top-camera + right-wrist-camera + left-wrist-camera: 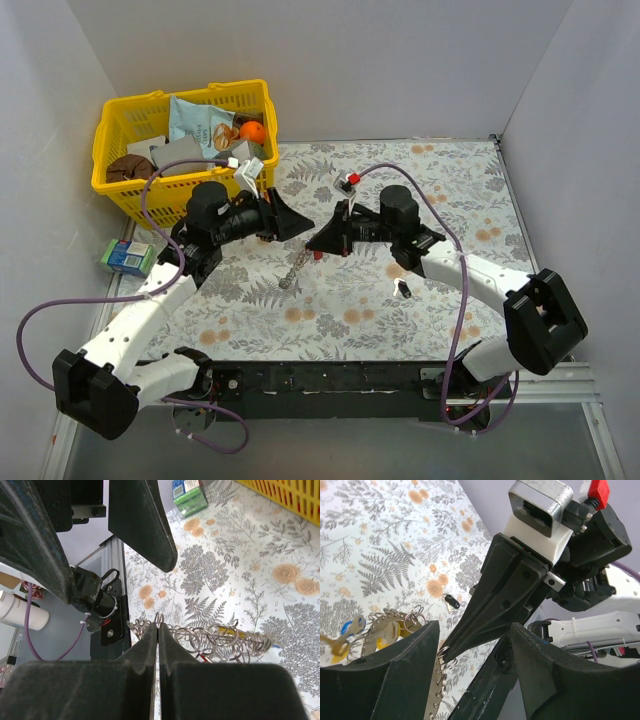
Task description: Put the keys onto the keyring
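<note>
Two grippers meet above the cloth [450, 190] in the top view: the left gripper [291, 224] has its jaws apart, the right gripper [314, 245] points tip-first at it, and the keyring [292, 272] hangs just below the right one's tip. A dark key [403, 289] lies on the cloth beside the right arm, well apart from the keyring. A basket [185, 140] stands beyond the left arm and a carton [128, 256] lies at that arm's outer side. In the left wrist view, the right gripper's closed tip reaches between the left fingers [400, 675] and pinches a small ring of the fringe. Blurred keys [351, 627] with blue and yellow heads hang by the keyring, left of the fingers. In the right wrist view, the right jaws are pressed together on one fringe ring, and the rest trails to their right.
</note>
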Controlling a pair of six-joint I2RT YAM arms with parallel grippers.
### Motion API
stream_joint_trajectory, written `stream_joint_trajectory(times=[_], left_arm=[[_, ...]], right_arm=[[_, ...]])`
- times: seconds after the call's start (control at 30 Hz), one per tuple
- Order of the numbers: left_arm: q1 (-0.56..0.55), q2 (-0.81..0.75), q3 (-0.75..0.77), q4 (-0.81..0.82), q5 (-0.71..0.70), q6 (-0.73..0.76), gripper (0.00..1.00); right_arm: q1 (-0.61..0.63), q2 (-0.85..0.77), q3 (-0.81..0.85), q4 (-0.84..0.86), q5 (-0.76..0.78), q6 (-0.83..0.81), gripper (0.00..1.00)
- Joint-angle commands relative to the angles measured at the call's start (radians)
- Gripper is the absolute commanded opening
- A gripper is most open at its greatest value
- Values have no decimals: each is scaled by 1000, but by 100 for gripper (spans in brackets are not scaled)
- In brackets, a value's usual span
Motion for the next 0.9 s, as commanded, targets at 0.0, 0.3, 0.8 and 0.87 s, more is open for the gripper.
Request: stream_joint_trajectory(times=[0.0, 0.3, 0.8, 0.87], left_arm=[[15, -18, 83, -8, 99, 52, 59], [34, 35, 188, -66, 221, 103, 54], [58, 59, 221, -108, 303, 147, 46], [61, 64, 211, -108, 319, 151, 45]], right_arm=[[-15, -70, 106, -2, -81, -48, 1], [-35, -88, 175, -80, -182, -92, 1], [-67, -90, 193, -21, -276, -23, 1], [-69, -93, 184, 15, -279, 4, 1]])
